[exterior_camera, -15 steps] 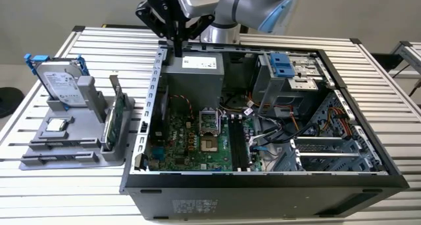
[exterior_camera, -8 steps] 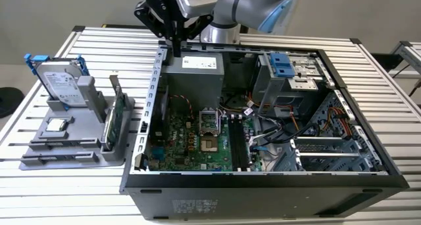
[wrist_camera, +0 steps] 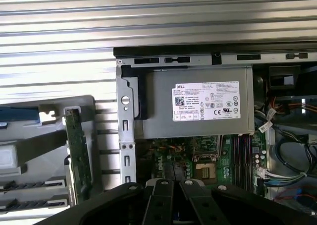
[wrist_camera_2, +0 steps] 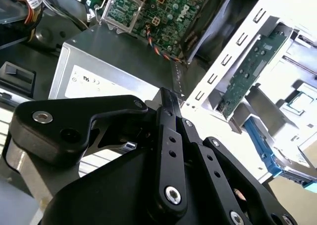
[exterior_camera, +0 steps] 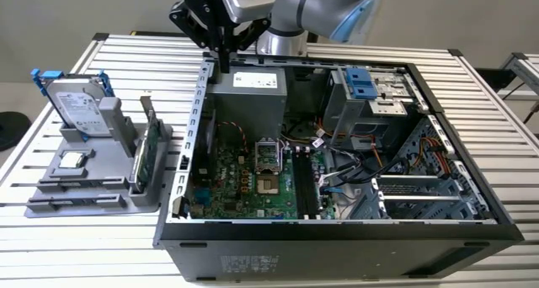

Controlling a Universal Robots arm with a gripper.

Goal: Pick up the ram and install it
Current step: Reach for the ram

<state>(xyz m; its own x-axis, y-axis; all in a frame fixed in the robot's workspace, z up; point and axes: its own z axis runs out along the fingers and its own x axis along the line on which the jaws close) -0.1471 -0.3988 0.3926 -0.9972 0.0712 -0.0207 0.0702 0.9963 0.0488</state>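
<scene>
Gripping nothing in a clenched claw (exterior_camera: 226, 52) — slim, dark fingertips pointing straight down. Hanging over the back corner of the open computer case (exterior_camera: 337, 250), just above the grey power supply (exterior_camera: 248, 105). In the second wrist view, nothing pinched between the black fingers (wrist_camera_2: 166, 136). Down inside the case: green motherboard (exterior_camera: 240, 180), long black slots (exterior_camera: 303, 184) beside the processor socket (exterior_camera: 265, 158). Off to the exterior view's left on the slatted worktop (exterior_camera: 480, 111) — grey holder (exterior_camera: 93, 207) carrying a silver hard drive (exterior_camera: 80, 108) and a green card (exterior_camera: 145, 155) set on edge.
</scene>
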